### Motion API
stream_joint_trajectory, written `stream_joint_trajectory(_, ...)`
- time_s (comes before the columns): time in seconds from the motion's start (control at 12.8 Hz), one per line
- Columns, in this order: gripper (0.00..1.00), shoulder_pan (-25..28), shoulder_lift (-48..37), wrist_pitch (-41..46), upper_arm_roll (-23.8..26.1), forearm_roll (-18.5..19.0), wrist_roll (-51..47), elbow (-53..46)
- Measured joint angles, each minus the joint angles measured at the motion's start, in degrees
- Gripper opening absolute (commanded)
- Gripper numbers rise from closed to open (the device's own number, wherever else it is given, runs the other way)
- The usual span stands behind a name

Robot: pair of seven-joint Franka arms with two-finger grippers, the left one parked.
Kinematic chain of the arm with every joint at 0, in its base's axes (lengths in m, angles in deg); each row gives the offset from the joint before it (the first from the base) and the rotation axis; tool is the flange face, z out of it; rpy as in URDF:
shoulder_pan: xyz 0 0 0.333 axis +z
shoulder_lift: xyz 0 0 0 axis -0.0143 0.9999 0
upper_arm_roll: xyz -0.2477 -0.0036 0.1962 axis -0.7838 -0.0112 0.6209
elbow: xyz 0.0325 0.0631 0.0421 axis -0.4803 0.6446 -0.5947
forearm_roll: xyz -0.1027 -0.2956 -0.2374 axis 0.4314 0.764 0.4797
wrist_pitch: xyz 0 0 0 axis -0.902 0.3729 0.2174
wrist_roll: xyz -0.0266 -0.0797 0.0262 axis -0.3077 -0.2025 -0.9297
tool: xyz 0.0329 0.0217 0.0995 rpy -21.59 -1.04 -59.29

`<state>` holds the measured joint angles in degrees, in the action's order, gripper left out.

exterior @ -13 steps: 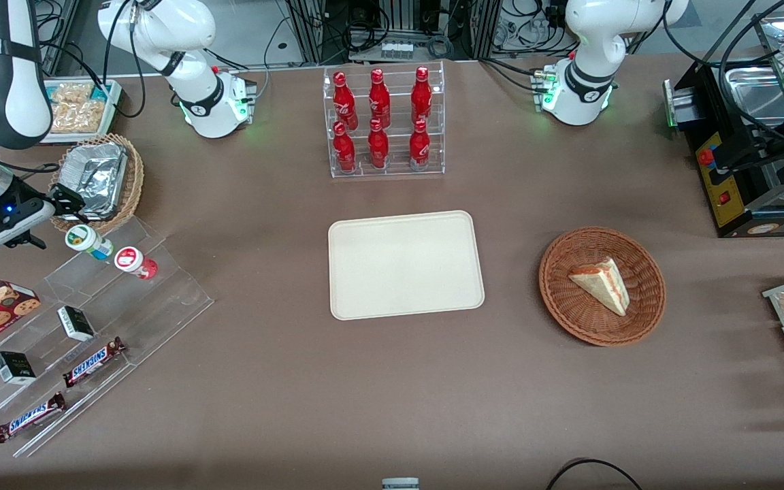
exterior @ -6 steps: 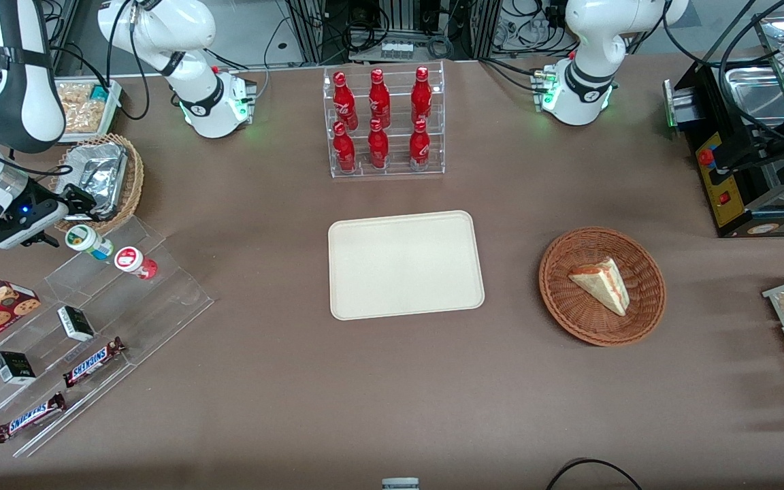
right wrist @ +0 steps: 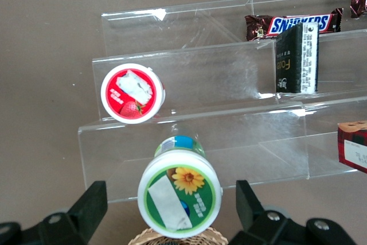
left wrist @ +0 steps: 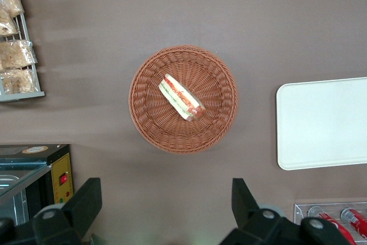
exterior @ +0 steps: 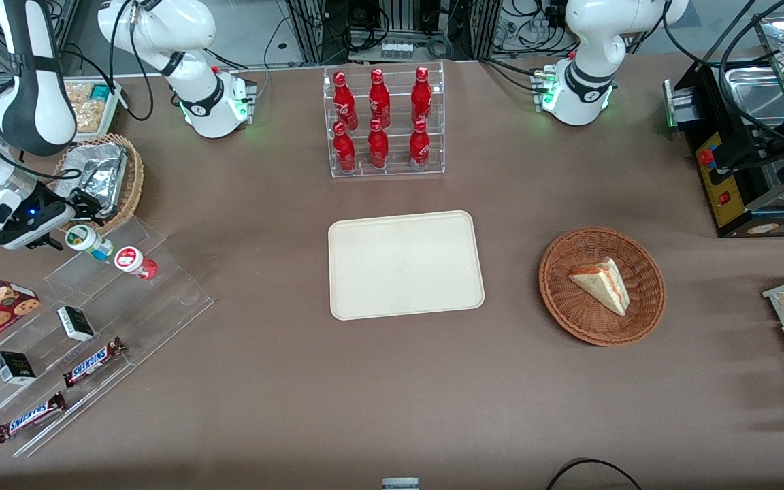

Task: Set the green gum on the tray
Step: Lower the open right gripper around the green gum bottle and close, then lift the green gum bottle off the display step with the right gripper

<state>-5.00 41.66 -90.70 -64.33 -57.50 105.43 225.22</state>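
The gripper hangs just above the green gum with its fingers spread wide, but their bases are cut off by the picture's edge. In the front view the gripper hides part of the foil tray. The gum's label is too small to read there. The tray is cut off in the left wrist view. A cookie box pokes in at one edge, mostly unseen.

Robot lab, mock snack-shop table
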Motion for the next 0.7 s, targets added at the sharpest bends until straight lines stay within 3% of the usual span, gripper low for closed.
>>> stream_joint_trajectory(0.16, 0.99, 0.0, 0.3, -0.4, 0.0, 0.0, 0.0, 0.1)
stream_joint_trajectory(0.31, 0.92, 0.0, 0.4, -0.5, 0.0, 0.0, 0.0, 0.1)
stream_joint_trajectory(0.39, 0.75, 0.0, 0.4, -0.5, 0.0, 0.0, 0.0, 0.1)
stream_joint_trajectory(0.55, 0.02, 0.0, 0.4, -0.6, -0.1, 0.0, 0.0, 0.2)
stream_joint_trajectory(0.7, 0.0, 0.0, 0.4, -0.6, -0.1, 0.0, 0.0, 0.1)
